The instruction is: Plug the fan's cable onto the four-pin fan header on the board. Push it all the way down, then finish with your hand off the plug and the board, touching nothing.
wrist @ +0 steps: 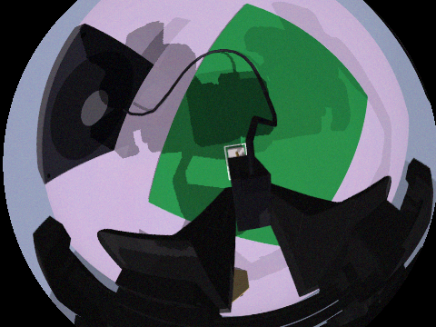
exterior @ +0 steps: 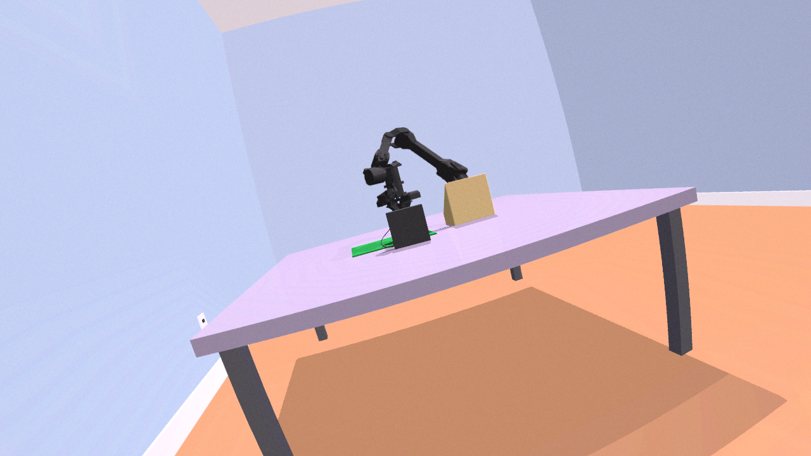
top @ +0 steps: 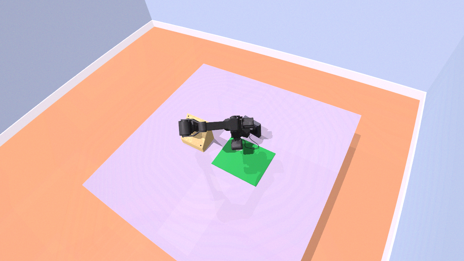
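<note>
My gripper (wrist: pixel 246 191) is shut on the black plug (wrist: pixel 252 193) at the end of the fan's cable. The white fan header (wrist: pixel 236 151) shows just beyond the plug in the wrist view, partly hidden behind it; only a pin shows. The plug appears above the header; whether they touch I cannot tell. The green board (top: pixel 253 175) (exterior: pixel 368 248) (wrist: pixel 309 86) lies flat on the table under my gripper. The black cable (wrist: pixel 218 51) (top: pixel 253 148) arches from the plug to the dark fan (wrist: pixel 68 104) (exterior: pixel 408 227), which stands beside the board and is mostly hidden by the arm in the top view.
A tan block (top: pixel 194 143) (exterior: pixel 470 201) with slanted sides stands on the lilac table (top: pixel 145 155) (exterior: pixel 340 277) under the arm's base. The arm reaches over the block's side towards the board. The fan stands close to the gripper, with its cable looped over the board.
</note>
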Motion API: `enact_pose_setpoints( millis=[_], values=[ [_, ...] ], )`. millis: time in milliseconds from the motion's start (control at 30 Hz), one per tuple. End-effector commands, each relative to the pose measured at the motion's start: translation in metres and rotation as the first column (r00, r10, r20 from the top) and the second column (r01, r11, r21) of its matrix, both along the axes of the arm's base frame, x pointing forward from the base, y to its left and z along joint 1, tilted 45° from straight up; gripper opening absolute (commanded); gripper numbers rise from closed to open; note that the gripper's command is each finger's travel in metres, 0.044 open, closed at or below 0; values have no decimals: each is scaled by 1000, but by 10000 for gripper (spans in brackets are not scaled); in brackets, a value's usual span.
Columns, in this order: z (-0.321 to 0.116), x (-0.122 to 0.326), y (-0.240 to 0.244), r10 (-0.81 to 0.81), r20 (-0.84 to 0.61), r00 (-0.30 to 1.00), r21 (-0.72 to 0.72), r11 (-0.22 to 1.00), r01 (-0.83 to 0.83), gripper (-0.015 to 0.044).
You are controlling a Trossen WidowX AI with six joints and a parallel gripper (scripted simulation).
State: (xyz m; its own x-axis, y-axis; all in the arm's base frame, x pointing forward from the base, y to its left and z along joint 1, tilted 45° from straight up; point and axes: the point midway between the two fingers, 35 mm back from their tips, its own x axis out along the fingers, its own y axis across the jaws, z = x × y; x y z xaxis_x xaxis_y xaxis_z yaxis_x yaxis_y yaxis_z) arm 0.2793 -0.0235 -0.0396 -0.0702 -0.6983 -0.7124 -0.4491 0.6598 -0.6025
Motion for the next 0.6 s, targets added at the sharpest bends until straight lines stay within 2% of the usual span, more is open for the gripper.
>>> enact_pose_setpoints(
  millis=[0, 567],
  values=[
    [1, -1, 0, 2, -4, 1000, 3, 1000, -2, 0],
    [-7, -3, -10, 0, -2, 1000, 3, 1000, 0, 0]
  ],
)
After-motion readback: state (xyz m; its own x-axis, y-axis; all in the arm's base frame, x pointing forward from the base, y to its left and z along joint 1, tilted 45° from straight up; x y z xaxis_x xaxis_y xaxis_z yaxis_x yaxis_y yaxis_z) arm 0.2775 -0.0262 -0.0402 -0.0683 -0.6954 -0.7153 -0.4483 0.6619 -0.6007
